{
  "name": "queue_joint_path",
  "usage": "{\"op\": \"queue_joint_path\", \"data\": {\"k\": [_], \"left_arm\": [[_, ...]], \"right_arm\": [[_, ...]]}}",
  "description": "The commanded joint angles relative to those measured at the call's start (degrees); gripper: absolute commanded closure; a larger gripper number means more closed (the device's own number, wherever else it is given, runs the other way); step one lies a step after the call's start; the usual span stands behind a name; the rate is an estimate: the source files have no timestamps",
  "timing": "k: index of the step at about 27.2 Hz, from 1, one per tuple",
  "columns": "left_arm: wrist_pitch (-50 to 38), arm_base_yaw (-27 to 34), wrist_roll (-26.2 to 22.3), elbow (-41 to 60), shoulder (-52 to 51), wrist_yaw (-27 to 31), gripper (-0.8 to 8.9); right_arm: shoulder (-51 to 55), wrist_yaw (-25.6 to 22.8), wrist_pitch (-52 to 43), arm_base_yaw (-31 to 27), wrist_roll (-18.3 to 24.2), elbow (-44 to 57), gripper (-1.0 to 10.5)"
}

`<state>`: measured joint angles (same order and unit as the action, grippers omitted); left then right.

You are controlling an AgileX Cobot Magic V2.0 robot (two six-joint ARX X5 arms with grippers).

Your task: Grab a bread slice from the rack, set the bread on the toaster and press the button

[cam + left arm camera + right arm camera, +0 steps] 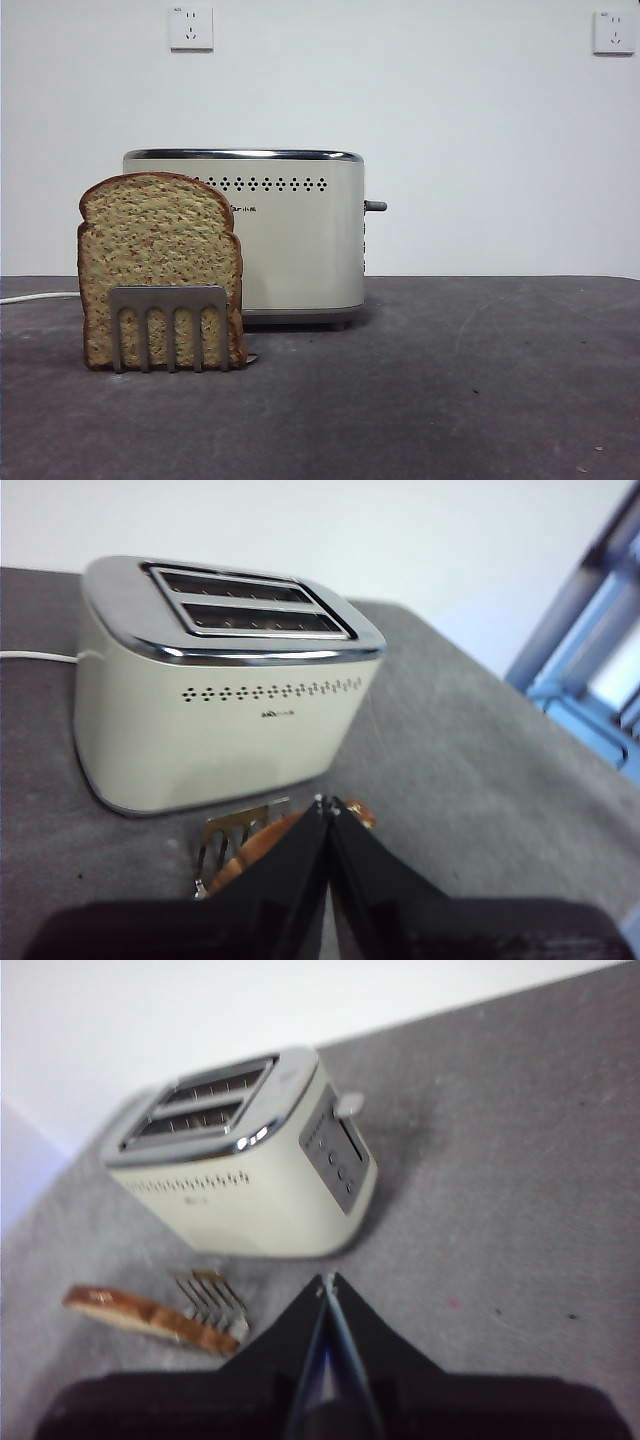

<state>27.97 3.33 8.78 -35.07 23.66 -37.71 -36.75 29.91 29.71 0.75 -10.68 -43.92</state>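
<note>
A brown wholegrain slice of bread [155,250] stands upright in the small grey metal rack [168,322], in front of the left half of the cream toaster [295,240]. The toaster's lever [375,206] sticks out on its right side. Both toaster slots [250,602] are empty. My left gripper [326,802] is shut and empty, in front of the bread [262,842] and rack [228,838]. My right gripper [327,1278] is shut and empty, above the table to the right of the toaster [250,1165]; the bread [150,1318] and rack [210,1295] show there too. Neither gripper shows in the front view.
A white cable [35,297] runs off to the left behind the bread. Two wall sockets [191,28] sit high on the white wall. A blue frame [590,650] stands beyond the table's edge in the left wrist view. The dark grey table [480,380] stretches right of the toaster.
</note>
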Motion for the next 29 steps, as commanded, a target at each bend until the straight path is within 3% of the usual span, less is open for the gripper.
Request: {"op": "queue_joint_path", "data": {"k": [1,5,11,14,20,21,23,24,29], "left_arm": [[4.7,0.0,-9.3,-5.1,3.5,-1.7,8.21],[12.7,-0.2,-15.5,-12.9,8.9,-1.9,8.21],[23.0,-2.1,-22.9,-20.6,13.6,-1.8,8.21],[26.7,-3.6,-25.3,-22.4,14.8,-1.5,8.21],[27.1,-4.2,-25.5,-22.4,14.8,-1.4,7.99],[26.9,-4.2,-25.5,-22.4,14.8,-1.4,6.71],[26.4,-4.7,-25.5,-22.4,14.8,-1.4,2.62],[25.9,-5.4,-25.6,-22.4,14.8,-1.3,1.93],[25.9,-10.6,-28.5,-25.2,18.9,2.0,1.93]], "right_arm": [[-3.3,0.1,6.5,0.6,8.8,-6.3,9.6],[-8.6,0.1,15.8,1.7,14.4,-15.1,9.6],[-13.4,0.1,26.3,3.6,19.2,-24.1,9.6],[-14.2,0.0,27.7,4.7,19.4,-25.6,9.6],[-14.2,0.1,27.8,4.7,19.4,-25.6,9.6],[-14.2,0.1,27.8,4.7,19.4,-25.6,9.6],[-14.2,0.1,27.9,4.7,19.4,-25.6,9.6],[-14.2,0.1,27.9,4.7,19.4,-25.6,9.6],[-14.3,0.1,27.9,4.7,19.4,-25.6,9.6]]}}
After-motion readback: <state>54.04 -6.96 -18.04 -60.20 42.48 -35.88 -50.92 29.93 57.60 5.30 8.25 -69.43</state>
